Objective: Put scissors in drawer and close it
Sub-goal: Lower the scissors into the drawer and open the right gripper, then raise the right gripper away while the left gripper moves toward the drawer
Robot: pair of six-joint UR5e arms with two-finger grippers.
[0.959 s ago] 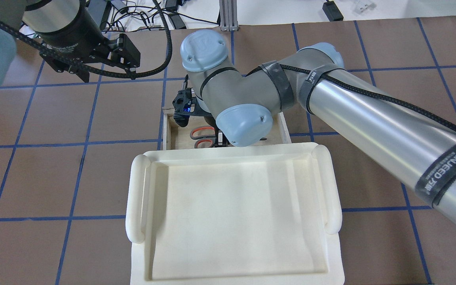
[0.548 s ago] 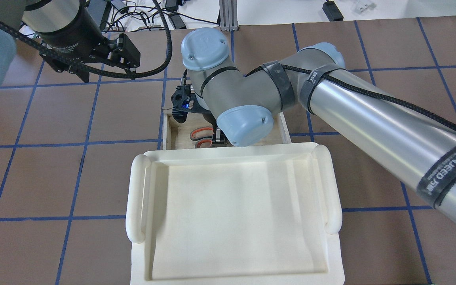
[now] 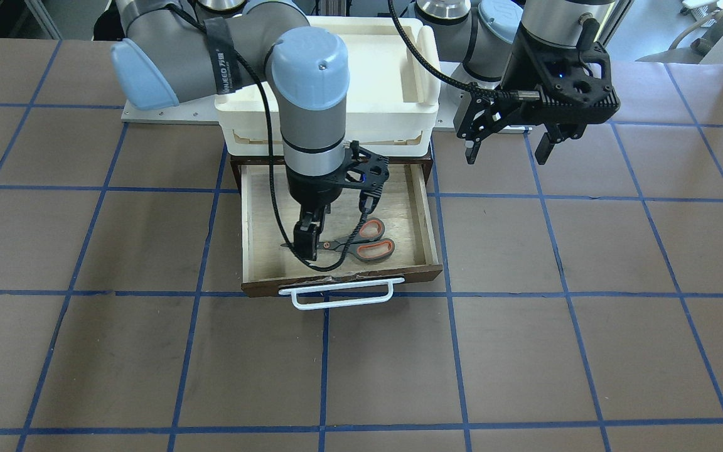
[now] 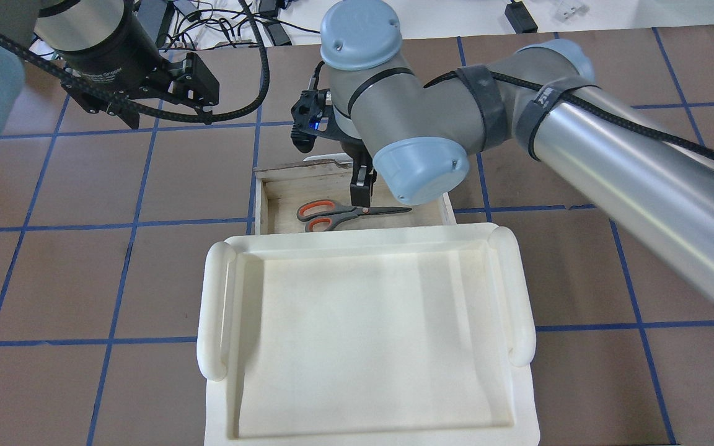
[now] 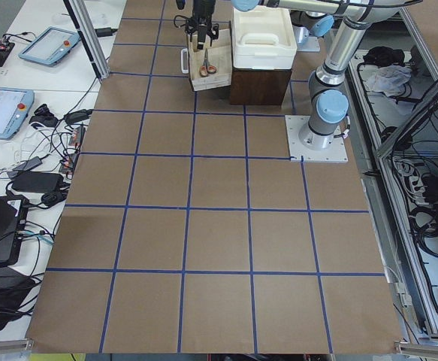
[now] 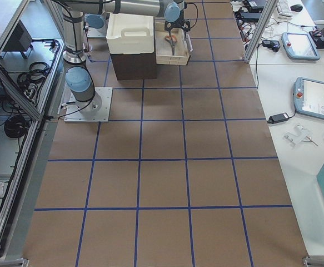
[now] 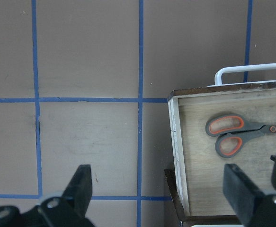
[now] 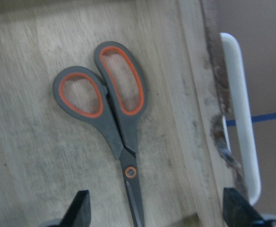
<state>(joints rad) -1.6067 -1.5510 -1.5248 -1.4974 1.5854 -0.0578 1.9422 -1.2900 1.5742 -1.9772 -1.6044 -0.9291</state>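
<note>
Overhead exterior view: the brown, blue-gridded table (image 4: 53,279) is crossed by the robot's right arm (image 4: 611,155), whose elbow joint blocks part of the open drawer (image 4: 262,204). A white tray (image 4: 211,310) sits on top of a dark cabinet (image 5: 260,86) and hides the drawer's rear from above. The drawer is pulled out toward the operators' side, its white bar handle (image 3: 336,295) out in front.

The left gripper (image 3: 507,154) hangs over bare table beside the cabinet, well apart from the drawer, fingers spread wide with nothing between them. The right gripper (image 3: 309,237) points down into the drawer, its fingers (image 8: 81,210) also set wide and gripping nothing.

The scissors (image 4: 344,214) lie flat on the drawer's plywood floor, blades closed, loops toward the robot's left. The right fingers are raised above the scissors, one to each side of the blades. A black cable (image 3: 336,263) from the right wrist loops across the scissors in the front-facing view.
</note>
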